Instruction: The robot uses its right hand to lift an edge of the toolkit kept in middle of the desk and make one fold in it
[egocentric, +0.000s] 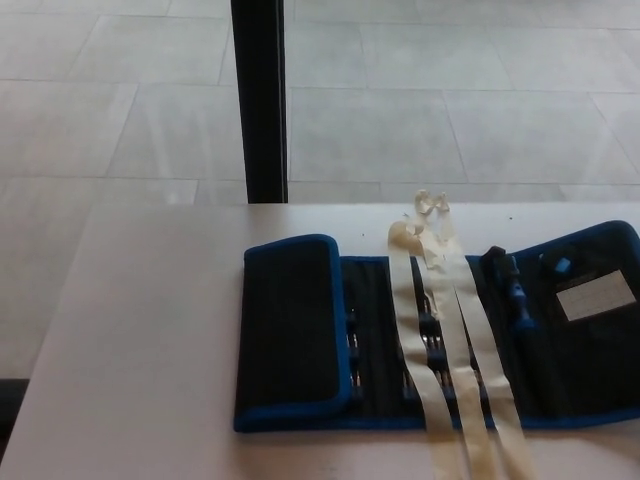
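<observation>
No part of the robot shows in the head view. The left hand is out of the picture, and so is the left arm, which would enter from the picture's left edge. The right hand is likewise out of sight, with no forearm or wrist reaching in from the right edge (nor from the bottom edge). With neither hand visible, nothing can be said of how the fingers or thumbs stand, whether spread or closed, nor of how either arm is posed.
</observation>
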